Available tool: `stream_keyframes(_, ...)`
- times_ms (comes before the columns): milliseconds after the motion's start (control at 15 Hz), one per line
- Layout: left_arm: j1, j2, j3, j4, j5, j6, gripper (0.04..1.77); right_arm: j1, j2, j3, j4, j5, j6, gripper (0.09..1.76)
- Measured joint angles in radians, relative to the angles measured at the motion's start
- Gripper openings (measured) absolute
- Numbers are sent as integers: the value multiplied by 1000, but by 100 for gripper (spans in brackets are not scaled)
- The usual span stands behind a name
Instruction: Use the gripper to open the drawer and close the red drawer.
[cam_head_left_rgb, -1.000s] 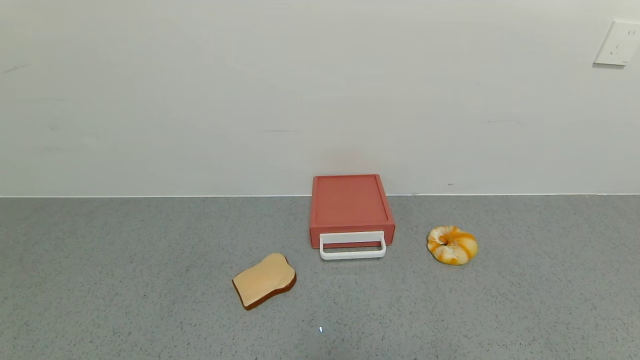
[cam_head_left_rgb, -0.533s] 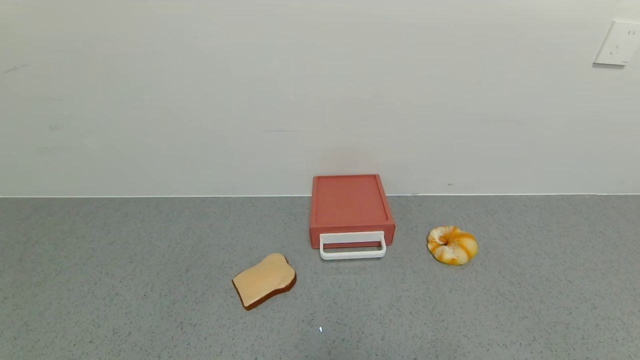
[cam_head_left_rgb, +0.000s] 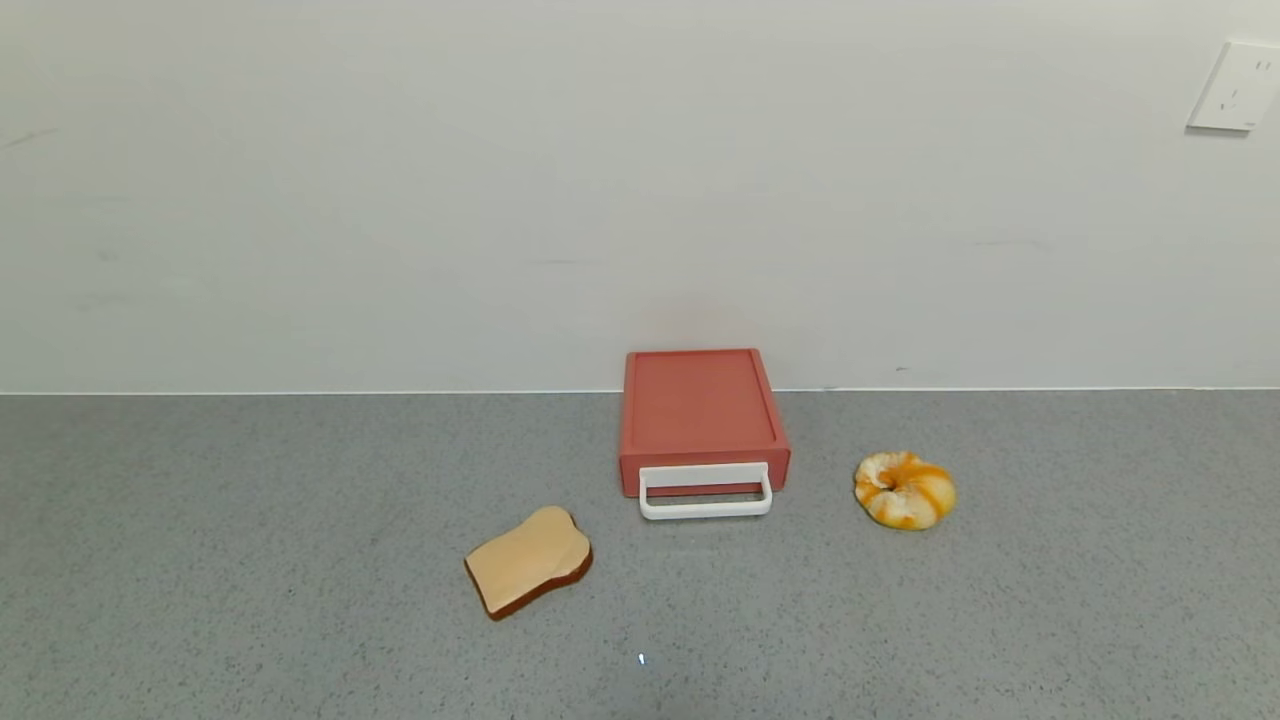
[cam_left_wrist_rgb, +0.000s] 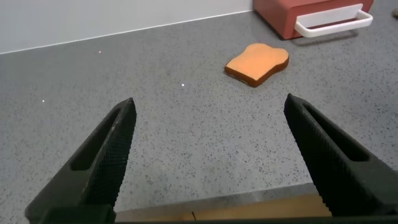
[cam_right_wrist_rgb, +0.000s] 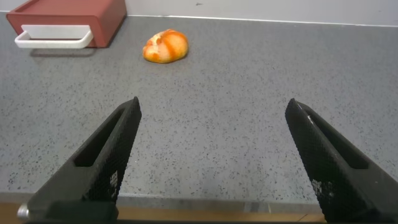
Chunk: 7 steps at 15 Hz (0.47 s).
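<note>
The salmon-red drawer (cam_head_left_rgb: 700, 410) sits against the back wall, shut, with its white loop handle (cam_head_left_rgb: 705, 492) facing me. It also shows in the left wrist view (cam_left_wrist_rgb: 292, 15) and in the right wrist view (cam_right_wrist_rgb: 68, 15). Neither gripper shows in the head view. My left gripper (cam_left_wrist_rgb: 210, 107) is open and empty over the table's front edge, well short of the drawer. My right gripper (cam_right_wrist_rgb: 213, 107) is open and empty, also at the front edge.
A bread slice (cam_head_left_rgb: 528, 562) lies front-left of the drawer. A yellow-orange bun (cam_head_left_rgb: 904, 489) lies to its right. The grey speckled tabletop (cam_head_left_rgb: 250, 560) ends at the white wall. A wall socket (cam_head_left_rgb: 1235, 86) is at the upper right.
</note>
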<state>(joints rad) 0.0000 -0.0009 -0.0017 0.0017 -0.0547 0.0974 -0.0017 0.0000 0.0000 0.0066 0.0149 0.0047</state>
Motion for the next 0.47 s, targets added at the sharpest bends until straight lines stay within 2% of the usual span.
stream_keyframes(467,0,0,-1,-5,0,-5,172,0,0,0,0,0,0,171)
